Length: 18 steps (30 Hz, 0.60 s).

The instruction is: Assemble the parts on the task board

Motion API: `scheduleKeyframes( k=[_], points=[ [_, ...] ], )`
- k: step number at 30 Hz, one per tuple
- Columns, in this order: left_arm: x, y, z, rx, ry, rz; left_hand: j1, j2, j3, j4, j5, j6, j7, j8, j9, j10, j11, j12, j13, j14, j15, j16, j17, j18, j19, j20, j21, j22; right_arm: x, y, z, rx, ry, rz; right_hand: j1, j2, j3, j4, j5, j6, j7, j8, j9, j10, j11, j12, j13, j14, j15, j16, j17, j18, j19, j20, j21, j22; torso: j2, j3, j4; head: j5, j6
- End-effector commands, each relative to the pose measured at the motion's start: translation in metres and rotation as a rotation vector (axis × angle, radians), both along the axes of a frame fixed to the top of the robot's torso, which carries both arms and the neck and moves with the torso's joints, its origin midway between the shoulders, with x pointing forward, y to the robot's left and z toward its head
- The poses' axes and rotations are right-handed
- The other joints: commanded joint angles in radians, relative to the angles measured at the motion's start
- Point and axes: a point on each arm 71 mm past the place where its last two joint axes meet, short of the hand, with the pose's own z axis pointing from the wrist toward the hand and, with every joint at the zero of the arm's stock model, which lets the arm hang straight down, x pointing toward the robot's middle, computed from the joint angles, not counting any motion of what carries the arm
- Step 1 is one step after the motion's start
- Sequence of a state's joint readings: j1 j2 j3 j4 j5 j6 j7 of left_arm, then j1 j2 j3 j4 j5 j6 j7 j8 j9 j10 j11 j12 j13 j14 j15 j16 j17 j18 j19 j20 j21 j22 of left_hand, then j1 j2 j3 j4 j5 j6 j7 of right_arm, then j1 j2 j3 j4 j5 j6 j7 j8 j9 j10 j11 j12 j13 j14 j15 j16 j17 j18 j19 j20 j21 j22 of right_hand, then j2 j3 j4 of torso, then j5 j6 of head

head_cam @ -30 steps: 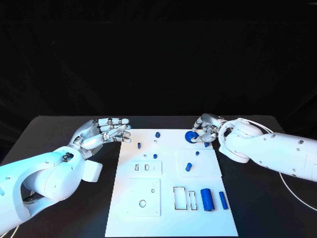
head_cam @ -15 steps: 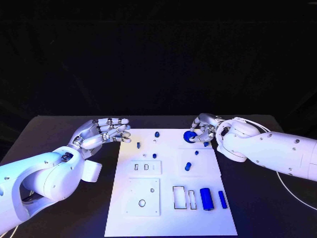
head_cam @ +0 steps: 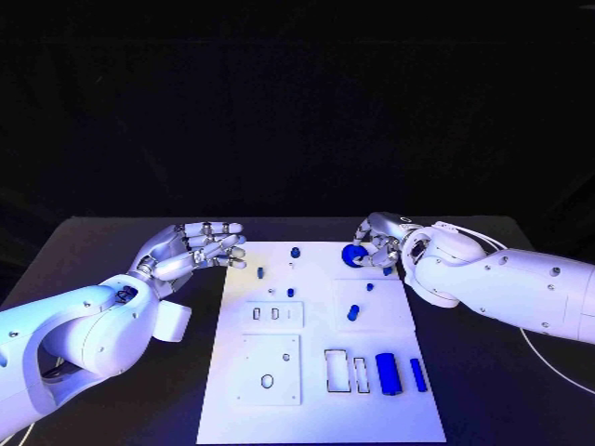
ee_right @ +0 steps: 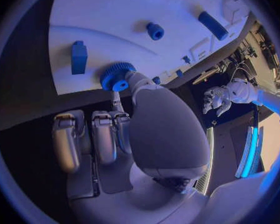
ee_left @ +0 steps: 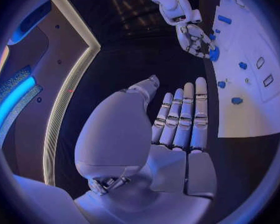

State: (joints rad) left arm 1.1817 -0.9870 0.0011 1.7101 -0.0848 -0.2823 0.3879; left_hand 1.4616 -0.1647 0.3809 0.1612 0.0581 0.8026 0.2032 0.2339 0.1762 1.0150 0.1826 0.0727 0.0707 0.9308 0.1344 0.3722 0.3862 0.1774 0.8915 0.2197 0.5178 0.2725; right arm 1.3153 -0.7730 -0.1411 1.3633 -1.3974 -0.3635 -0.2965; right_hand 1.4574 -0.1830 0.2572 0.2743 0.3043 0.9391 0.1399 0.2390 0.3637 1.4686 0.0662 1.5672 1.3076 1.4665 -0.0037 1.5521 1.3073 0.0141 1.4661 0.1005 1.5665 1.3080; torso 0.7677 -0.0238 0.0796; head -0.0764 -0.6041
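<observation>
- Near edge of task board: two long blue cylinders lie side by side by the right rim, just right of a pair of rectangular slots. A raised square plate with an oval hole sits to their left.
- Mid board: small blue peg on a raised square; two short blue pegs nearer the left side.
- Left hand hovers off the board's far-left corner over the black table, palm tilted down. Fingers straight and close together, thumb apart, nothing held; wrist view confirms empty palm.
- Right hand is at the board's far-right corner, fingers curled down onto the blue gear. In the right wrist view thumb and a fingertip pinch the gear at the board edge; other fingers are folded back.
- Gear sits low over the board; can't tell whether it touches.
- Far: more blue pegs by the far rim. Background all black.
</observation>
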Motion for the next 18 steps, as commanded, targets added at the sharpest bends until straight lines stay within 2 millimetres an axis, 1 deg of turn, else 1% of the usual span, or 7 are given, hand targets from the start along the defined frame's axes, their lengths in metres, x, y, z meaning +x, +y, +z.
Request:
scheduleKeyframes(
  k=[1, 3, 5, 8, 11, 15, 18],
  points=[
    [-0.001, -0.002, 0.001, -0.007, -0.004, -0.022, 0.0, 0.009, 0.003, -0.002, -0.004, -0.007, 0.034, -0.003, 0.001, -0.005, 0.001, -0.007, -0.001, -0.007, -0.003, 0.006, 0.001, 0.001, -0.005, 0.001, 0.001, 0.001, -0.005, 0.008, 0.009, -0.03, -0.105, 0.035, 0.005, -0.002, 0.008, 0.0, -0.004, 0.01, 0.001, 0.002, 0.001, 0.102, -0.007, 0.004, 0.263, 0.095, -0.008, 0.005, 0.218, -0.014, 0.105, -0.006, 0.004, 0.263, 0.0, 0.0004, -0.0004, 0.002, 0.002],
    [0.0, -0.002, 0.001, -0.007, -0.004, -0.023, 0.0, 0.009, 0.003, -0.002, -0.004, -0.007, 0.034, -0.003, 0.001, -0.005, 0.001, -0.007, -0.001, -0.007, -0.003, 0.006, 0.001, 0.001, -0.005, 0.001, 0.001, 0.001, -0.01, 0.018, 0.014, -0.029, -0.133, 0.064, -0.002, -0.005, 0.015, 0.004, -0.016, 0.01, 0.001, -0.001, -0.001, 0.102, -0.007, 0.004, 0.263, 0.094, -0.009, 0.005, 0.217, -0.014, 0.105, -0.007, 0.004, 0.263, 0.0, 0.0012, -0.0008, 0.002, 0.002],
    [0.0, -0.002, 0.001, -0.009, -0.004, -0.025, 0.0, 0.01, 0.004, -0.003, -0.004, -0.008, 0.035, -0.004, 0.001, -0.007, 0.001, -0.007, -0.002, -0.008, -0.003, 0.006, 0.002, 0.0, -0.006, 0.002, 0.003, 0.002, -0.014, 0.025, 0.017, -0.029, -0.15, 0.086, -0.002, -0.005, 0.015, 0.004, -0.016, 0.01, 0.001, -0.001, -0.001, 0.102, -0.007, 0.004, 0.263, 0.094, -0.009, 0.005, 0.217, -0.014, 0.105, -0.007, 0.004, 0.263, 0.0, 0.0017, -0.001, 0.003, 0.001],
    [0.0, -0.003, 0.001, -0.01, -0.004, -0.03, 0.0, 0.01, 0.004, -0.003, -0.004, -0.008, 0.035, -0.004, 0.001, -0.007, 0.001, -0.007, -0.002, -0.008, -0.003, 0.006, 0.002, 0.0, -0.006, 0.002, 0.003, 0.002, -0.021, 0.04, 0.024, -0.025, -0.185, 0.125, -0.003, -0.005, 0.017, 0.004, -0.018, 0.01, 0.001, -0.002, -0.001, 0.102, -0.007, 0.004, 0.263, 0.094, -0.009, 0.005, 0.218, -0.014, 0.105, -0.007, 0.004, 0.263, 0.001, 0.0024, 0.0008, 0.003, 0.001],
    [0.0, -0.004, 0.001, -0.012, -0.004, -0.034, 0.0, 0.01, 0.004, -0.003, -0.004, -0.008, 0.035, -0.004, 0.001, -0.007, 0.001, -0.007, -0.002, -0.008, -0.003, 0.006, 0.002, 0.0, -0.006, 0.002, 0.003, 0.002, -0.027, 0.057, 0.029, -0.024, -0.224, 0.168, -0.005, -0.005, 0.018, 0.005, -0.019, 0.01, 0.001, -0.003, -0.002, 0.102, -0.007, 0.004, 0.263, 0.094, -0.009, 0.005, 0.218, -0.014, 0.105, -0.007, 0.004, 0.263, 0.001, 0.0012, 0.003, 0.002, 0.001],
    [0.0, -0.005, 0.001, -0.013, -0.005, -0.035, 0.0, 0.01, 0.004, -0.003, -0.004, -0.008, 0.035, -0.004, 0.001, -0.007, 0.001, -0.007, -0.002, -0.008, -0.003, 0.006, 0.002, 0.0, -0.006, 0.002, 0.003, 0.002, -0.034, 0.08, 0.032, -0.035, -0.259, 0.224, -0.006, -0.006, 0.019, 0.005, -0.021, 0.01, 0.001, -0.004, -0.002, 0.102, -0.007, 0.004, 0.263, 0.094, -0.009, 0.005, 0.218, -0.014, 0.105, -0.007, 0.004, 0.263, 0.001, 0.0014, 0.0005, 0.008, 0.0],
    [0.0, -0.005, 0.001, -0.013, -0.005, -0.037, 0.0, 0.01, 0.004, -0.003, -0.004, -0.008, 0.035, -0.004, 0.001, -0.007, 0.001, -0.007, -0.002, -0.008, -0.003, 0.006, 0.002, 0.0, -0.006, 0.002, 0.003, 0.002, -0.036, 0.095, 0.032, -0.049, -0.27, 0.255, -0.006, -0.006, 0.02, 0.005, -0.022, 0.01, 0.001, -0.004, -0.002, 0.102, -0.007, 0.004, 0.263, 0.095, -0.009, 0.005, 0.219, -0.014, 0.105, -0.007, 0.004, 0.263, 0.002, 0.0004, 0.0, 0.01, 0.001]
  ],
)
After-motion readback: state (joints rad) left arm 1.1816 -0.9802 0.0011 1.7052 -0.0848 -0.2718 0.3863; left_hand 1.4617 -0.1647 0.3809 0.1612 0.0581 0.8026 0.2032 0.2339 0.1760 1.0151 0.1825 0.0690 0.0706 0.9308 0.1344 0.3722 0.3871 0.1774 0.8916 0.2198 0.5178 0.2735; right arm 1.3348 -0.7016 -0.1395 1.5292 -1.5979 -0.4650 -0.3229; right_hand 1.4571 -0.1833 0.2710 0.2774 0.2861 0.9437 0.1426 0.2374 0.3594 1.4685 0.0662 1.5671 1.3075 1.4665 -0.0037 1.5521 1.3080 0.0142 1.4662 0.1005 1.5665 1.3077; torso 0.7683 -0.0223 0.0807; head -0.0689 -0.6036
